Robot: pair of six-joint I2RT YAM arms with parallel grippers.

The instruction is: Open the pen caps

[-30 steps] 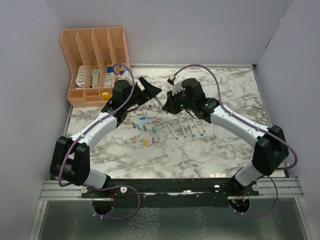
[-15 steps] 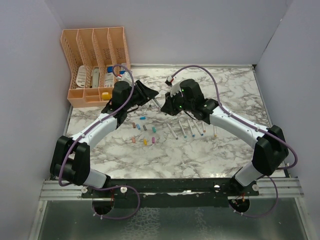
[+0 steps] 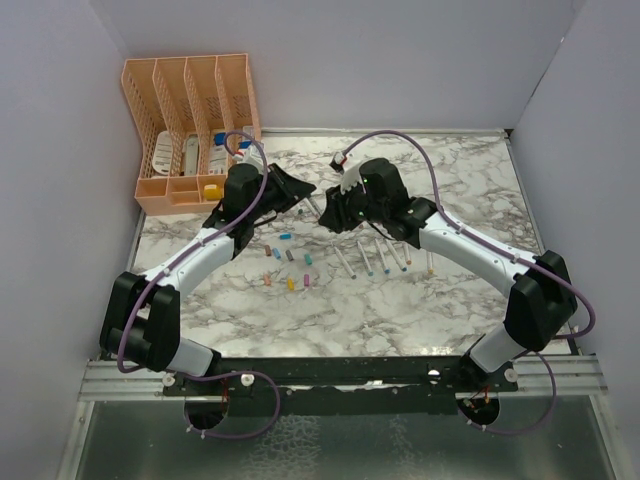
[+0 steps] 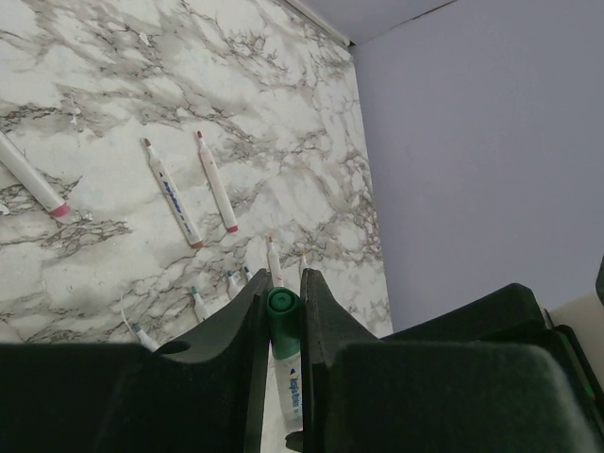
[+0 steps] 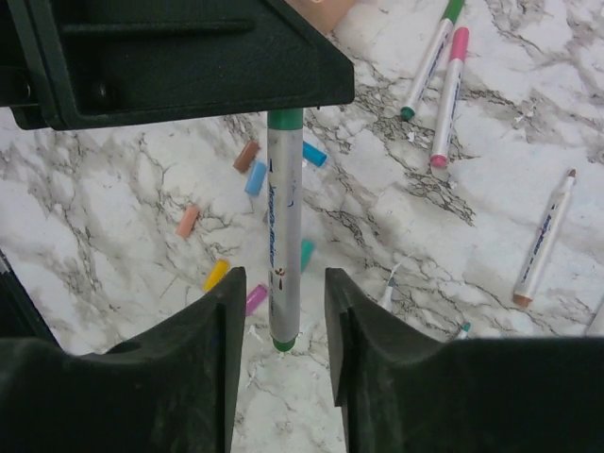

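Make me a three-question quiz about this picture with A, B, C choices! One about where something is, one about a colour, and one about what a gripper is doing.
1. Where does the peach organiser stand?
A) far left corner
B) near right corner
C) between the arms

2. What colour is the cap pinched in the left gripper?
A) red
B) green
C) yellow

3. How does the right gripper stand at the pen?
A) clamped tight on it
B) open, not touching it
C) far away from it

Answers:
1 A, it sits at the top left of the overhead view.
2 B, the left wrist view shows it green.
3 B, a gap shows on each side of the barrel.
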